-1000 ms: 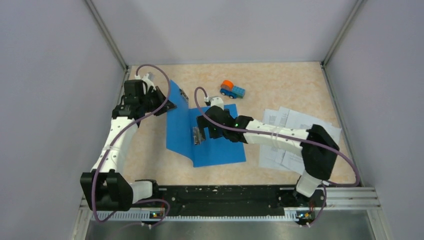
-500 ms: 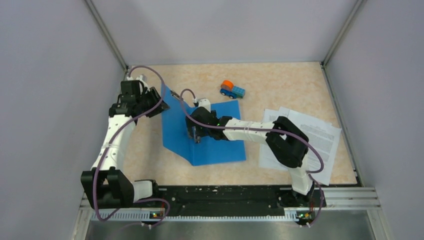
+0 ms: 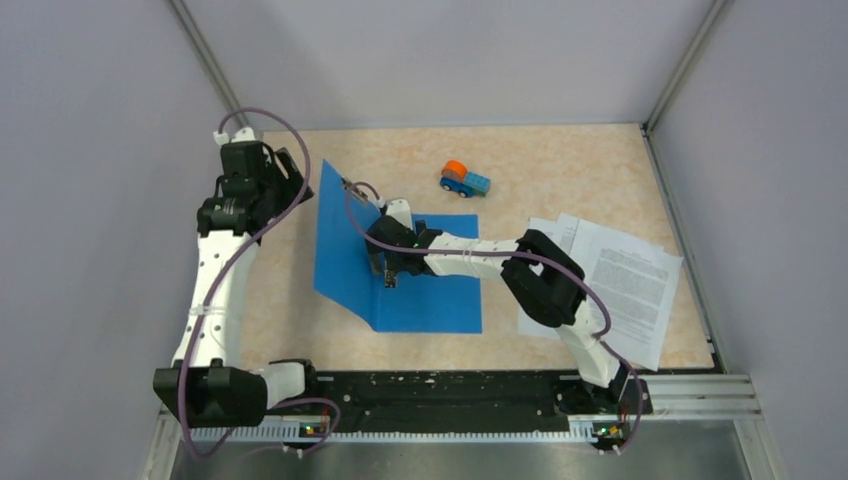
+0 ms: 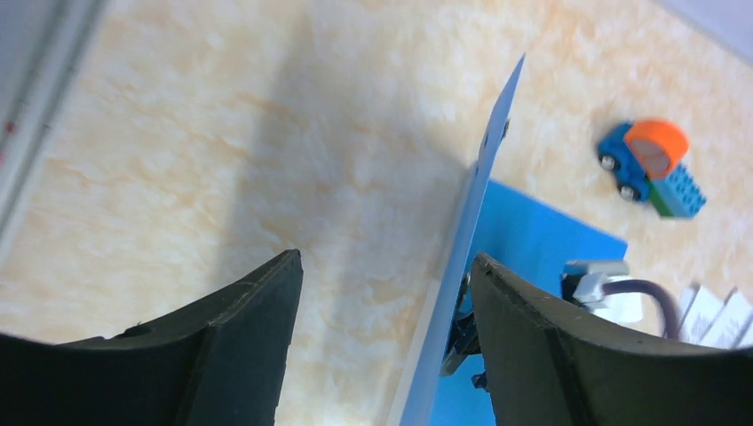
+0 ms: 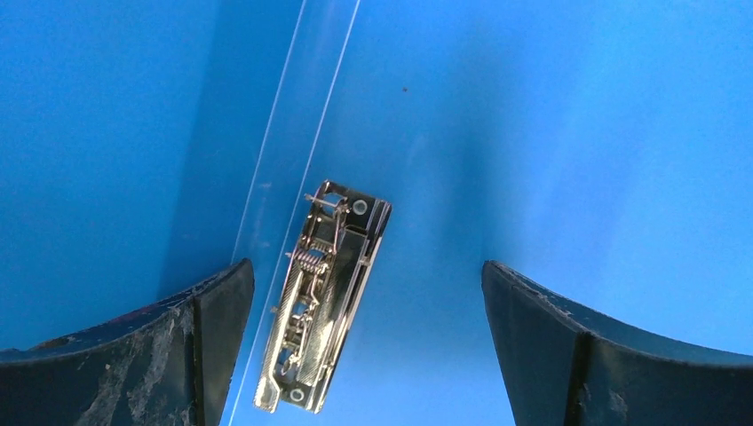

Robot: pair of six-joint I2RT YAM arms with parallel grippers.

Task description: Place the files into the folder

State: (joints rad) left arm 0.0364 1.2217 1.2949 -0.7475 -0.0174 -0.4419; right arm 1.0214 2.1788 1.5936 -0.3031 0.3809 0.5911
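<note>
The blue folder (image 3: 430, 295) lies open mid-table, its left cover (image 3: 340, 240) standing up at a steep tilt. My left gripper (image 3: 297, 183) is open just left of that cover. In the left wrist view the cover's edge (image 4: 484, 195) rises between the open fingers, close to the right finger (image 4: 524, 337) and not pinched. My right gripper (image 3: 385, 268) hovers open over the folder's inside; the right wrist view shows the metal clip (image 5: 324, 311) by the pale spine strip (image 5: 293, 115), nearer the left finger (image 5: 213, 346). The files (image 3: 620, 280) lie in a loose stack at the right.
A small blue-and-orange toy truck (image 3: 465, 180) sits behind the folder, also seen in the left wrist view as the truck (image 4: 653, 164). Grey walls close in the table on the left, back and right. The right arm's elbow (image 3: 540, 280) overlaps the files' left edge.
My left gripper opened, let go of the cover and drew back to the left. The cover now leans a little further left. My right arm reached further left over the folder, still open.
</note>
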